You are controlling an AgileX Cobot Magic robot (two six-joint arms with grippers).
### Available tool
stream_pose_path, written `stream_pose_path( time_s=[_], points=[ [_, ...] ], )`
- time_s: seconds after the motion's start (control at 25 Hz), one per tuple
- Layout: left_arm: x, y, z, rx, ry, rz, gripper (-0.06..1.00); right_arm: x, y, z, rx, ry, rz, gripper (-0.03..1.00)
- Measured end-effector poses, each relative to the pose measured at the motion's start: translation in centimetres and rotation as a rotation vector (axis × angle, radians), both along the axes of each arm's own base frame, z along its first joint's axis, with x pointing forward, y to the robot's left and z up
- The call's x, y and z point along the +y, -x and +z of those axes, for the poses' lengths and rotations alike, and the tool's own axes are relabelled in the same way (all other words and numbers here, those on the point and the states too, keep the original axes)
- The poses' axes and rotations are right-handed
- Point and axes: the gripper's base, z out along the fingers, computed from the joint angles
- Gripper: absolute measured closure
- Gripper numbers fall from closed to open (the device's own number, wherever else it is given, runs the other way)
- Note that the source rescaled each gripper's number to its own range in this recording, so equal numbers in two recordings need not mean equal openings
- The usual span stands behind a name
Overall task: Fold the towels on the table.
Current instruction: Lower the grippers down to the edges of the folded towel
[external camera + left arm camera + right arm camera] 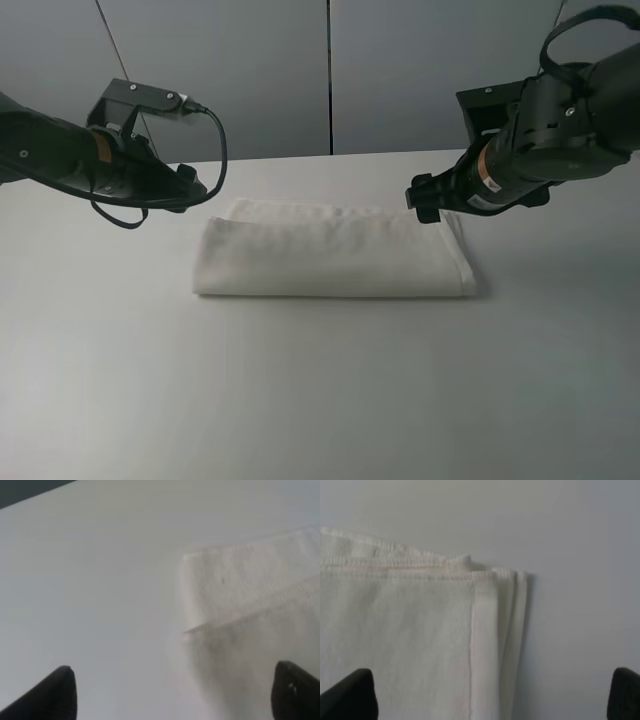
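White table (320,400) holds the towel (335,260), folded flat in the middle. Left fingers (57,692) and right fingers (350,695) are spread wide, holding nothing. One fold looks done; next they should pinch one end and carry it across.

A folded white towel (335,260) lies mid-table (320,400). The left gripper (195,186) hovers at its ten o'clock, the right gripper (424,200) at two o'clock.

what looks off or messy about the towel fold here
Only small things. The towel lies folded flat on the table, but its layers are not flush: a lower layer peeks out along the far side, and the right-end edges are staggered. No damage or spill shows.
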Motion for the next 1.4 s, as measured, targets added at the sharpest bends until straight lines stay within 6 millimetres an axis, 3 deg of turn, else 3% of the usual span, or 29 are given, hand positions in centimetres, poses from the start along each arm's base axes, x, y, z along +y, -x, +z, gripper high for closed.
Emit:
stream_pose_path(
  time_s=[0.24, 0.44, 0.84, 1.24, 1.4],
  points=[
    [0.2, -1.5, 0.1, 0.151, -0.078, 0.075, -0.05, 0.3, -0.1, 0.4, 0.087, -0.013, 0.038, -0.03],
    [-0.7, -3.3, -0.1, 0.299, -0.079, 0.049, -0.05, -0.7, -1.1, 1.2, 0.252, -0.026, -0.018, -0.03],
    [-2.2, -6.5, -3.3, 0.528, -0.099, 0.038, -0.05, -0.9, -1.4, 1.4, 0.387, -0.033, -0.013, -0.03],
    [-2.5, -7.4, -6.7, 0.597, -0.113, 0.052, -0.05, -1.0, -1.5, 1.4, 0.389, -0.027, -0.003, -0.03],
    [-2.5, -7.7, -7.1, 0.601, -0.113, 0.057, -0.05, -0.7, -2.0, 0.4, 0.415, -0.015, -0.001, -0.03]
  ],
)
